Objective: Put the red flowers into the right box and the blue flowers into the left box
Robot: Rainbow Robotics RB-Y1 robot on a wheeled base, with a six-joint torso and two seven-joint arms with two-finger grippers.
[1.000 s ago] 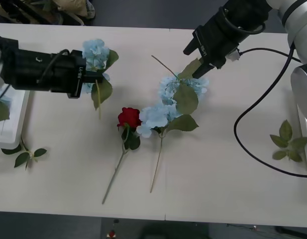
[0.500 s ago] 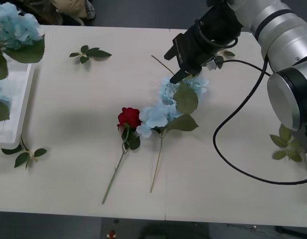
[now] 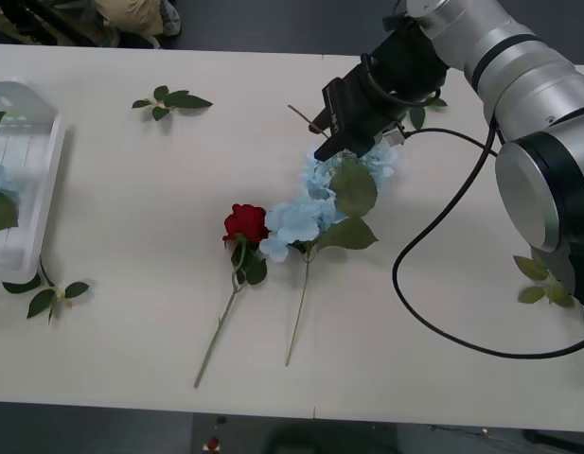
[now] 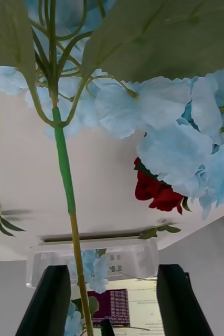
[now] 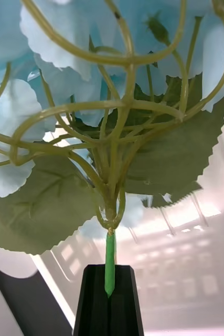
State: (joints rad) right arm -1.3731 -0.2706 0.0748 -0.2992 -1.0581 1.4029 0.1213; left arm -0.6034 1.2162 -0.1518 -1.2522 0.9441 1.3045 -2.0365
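Blue flowers (image 4: 159, 131) lie right ahead of your right gripper (image 4: 112, 299), and its black fingers (image 4: 51, 299) stand apart with one green stem (image 4: 64, 168) running between them, nothing pinched. From the front you see that gripper (image 3: 341, 144) down over the upper end of the blue cluster (image 3: 315, 203) in the middle of the desk (image 3: 443, 378). Just past the fingers, beyond the blue petals, is a red flower (image 4: 156, 191); on the desk it (image 3: 245, 223) lies touching the lower blue head, its stem trailing toward you. Farther out from those fingers sits the left box (image 4: 91, 257), at the desk's far left edge (image 3: 31, 189), with blue blooms inside.

Your left gripper (image 5: 110, 304) has its fingers closed together on the stem end of another blue flower (image 5: 91, 105), which spreads directly above the fingertips. Beyond its leaves you see the ridged white box wall (image 5: 195, 252).

Loose leaf sprigs (image 3: 168, 100) lie well apart from either gripper, except one close by the right one.
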